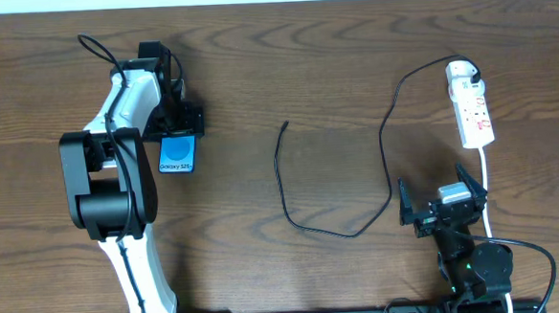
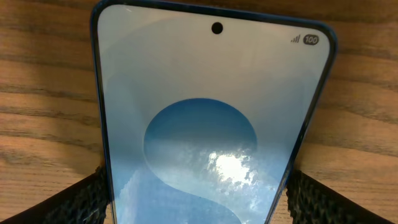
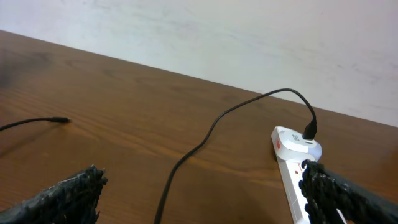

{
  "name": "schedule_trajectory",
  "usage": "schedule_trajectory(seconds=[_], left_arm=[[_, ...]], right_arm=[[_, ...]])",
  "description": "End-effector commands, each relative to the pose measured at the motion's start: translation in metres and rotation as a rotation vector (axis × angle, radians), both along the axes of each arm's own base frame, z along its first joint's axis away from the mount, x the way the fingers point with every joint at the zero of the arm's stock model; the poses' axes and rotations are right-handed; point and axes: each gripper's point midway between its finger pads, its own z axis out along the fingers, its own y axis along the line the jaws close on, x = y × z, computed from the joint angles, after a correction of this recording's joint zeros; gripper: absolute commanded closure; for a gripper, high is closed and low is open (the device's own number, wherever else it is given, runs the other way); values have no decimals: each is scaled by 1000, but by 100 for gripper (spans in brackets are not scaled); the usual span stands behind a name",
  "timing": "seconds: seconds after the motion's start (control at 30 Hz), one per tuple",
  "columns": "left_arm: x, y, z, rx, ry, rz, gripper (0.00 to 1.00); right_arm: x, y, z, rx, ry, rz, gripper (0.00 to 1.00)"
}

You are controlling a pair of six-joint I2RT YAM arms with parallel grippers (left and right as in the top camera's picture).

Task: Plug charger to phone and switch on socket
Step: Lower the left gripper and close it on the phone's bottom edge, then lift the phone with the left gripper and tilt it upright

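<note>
Blue-screened phone point(image 1: 176, 154) with pale swirl, black charger point(image 1: 278, 166), white socket point(image 1: 472, 108) — red marks, brown wood-grain table point(image 1: 303, 59)

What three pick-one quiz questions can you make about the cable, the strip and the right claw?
1. Where is the cable's small tip? A plugged into something; B loose on the table; C hanging off the edge.
2. What colour is the strip? A white; B black; C blue.
3. How is the right claw? A shut on something round; B shut tight and empty; C open and empty.
Answers: B, the tip lies alone on bare wood; A, its body is white with red marks; C, its fingers stand wide apart with nothing between them.
</note>
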Motion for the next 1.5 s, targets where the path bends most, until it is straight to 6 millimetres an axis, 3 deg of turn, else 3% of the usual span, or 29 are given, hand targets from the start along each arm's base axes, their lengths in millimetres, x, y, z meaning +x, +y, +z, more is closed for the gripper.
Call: schedule_trajectory(seconds=[0.0,0.73,1.47], left_arm=[[-19,-3,-25,-22,83,-2,10],[-19,-3,-25,-22,85,21,27],[-31,-6,-23,-19,156,442,27]], right_arm=[[0,-2,-1,10,2,-8,1],[0,-2,-1,10,2,-8,1],[0,-2,-1,10,2,-8,1]])
